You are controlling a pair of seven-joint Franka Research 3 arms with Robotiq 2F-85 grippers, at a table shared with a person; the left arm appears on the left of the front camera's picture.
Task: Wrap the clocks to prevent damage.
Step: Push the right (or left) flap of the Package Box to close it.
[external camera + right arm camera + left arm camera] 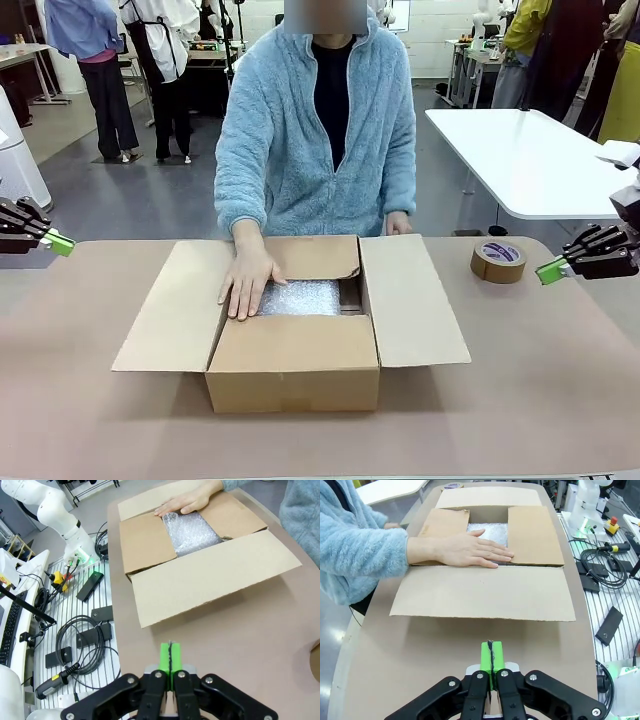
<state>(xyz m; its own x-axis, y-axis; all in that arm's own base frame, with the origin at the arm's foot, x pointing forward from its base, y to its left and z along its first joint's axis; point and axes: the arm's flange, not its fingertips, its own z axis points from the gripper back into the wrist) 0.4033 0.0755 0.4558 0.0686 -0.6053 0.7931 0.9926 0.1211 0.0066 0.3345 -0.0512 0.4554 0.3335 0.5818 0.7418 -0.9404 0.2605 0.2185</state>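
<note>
The clocks show as a whitish bubble-wrap bundle lying inside the open cardboard box; no clock face is visible. The bundle fills only part of the box's opening, and the bundle is partly covered by the person's hand, which rests flat on it and on the box flap. My left gripper hovers shut at the table's left edge, well away from the box. My right gripper hovers shut at the right side. Both hold nothing; their green pads press together, as do the pads in the right wrist view.
A brown tape roll lies on the table right of the box, close to my right gripper. The box's side flaps lie spread flat. The person stands at the far edge. Cables and black parts lie on a slatted surface beside the table.
</note>
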